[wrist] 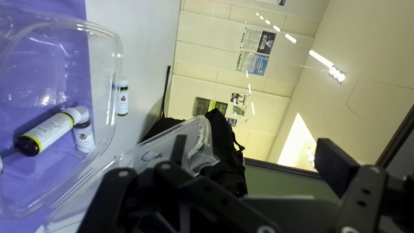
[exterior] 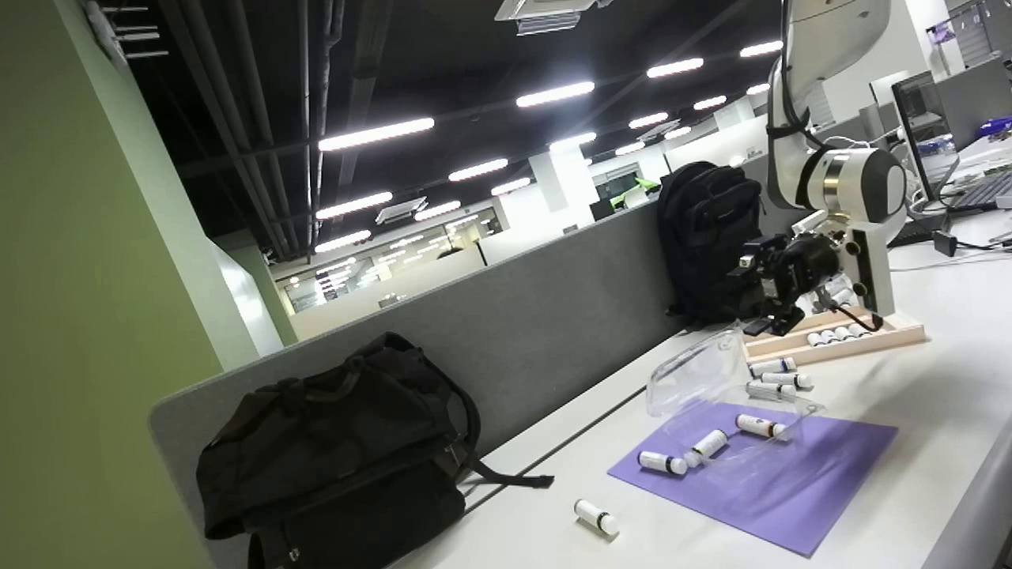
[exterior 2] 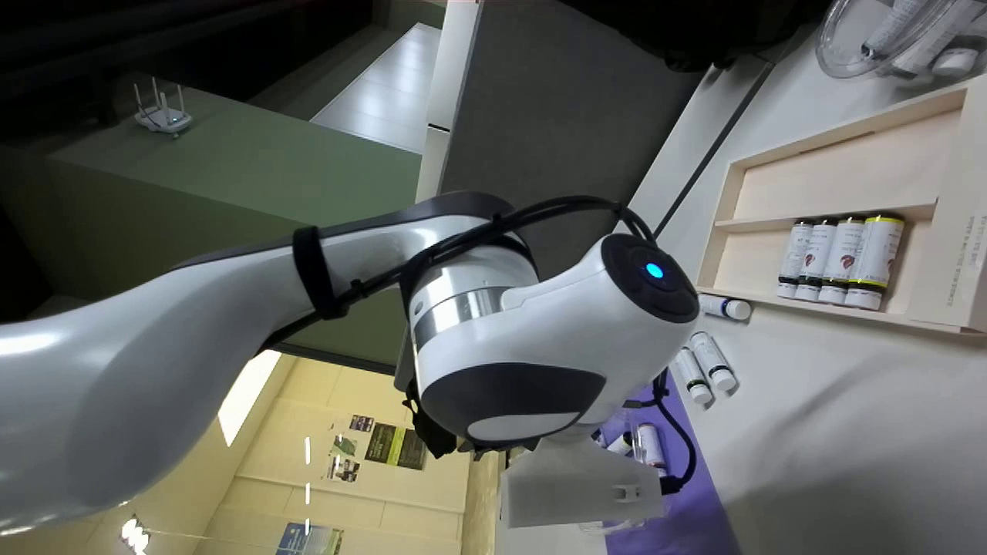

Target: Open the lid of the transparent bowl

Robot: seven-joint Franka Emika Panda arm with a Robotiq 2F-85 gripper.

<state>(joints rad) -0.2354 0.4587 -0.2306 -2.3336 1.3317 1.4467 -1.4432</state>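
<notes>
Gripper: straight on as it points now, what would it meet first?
Probably the raised transparent lid, which shows behind one fingertip of the open gripper in the wrist view. Depth is unclear; the gripper might clear it.

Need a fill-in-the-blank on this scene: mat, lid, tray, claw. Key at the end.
1. The mat under the transparent bowl is coloured ____.
2. The bowl's lid is ____, not lowered.
3. The wooden tray holds ____ bottles.
4. The claw is ____, not shut.

Missing words: purple; raised; four; open.
</notes>
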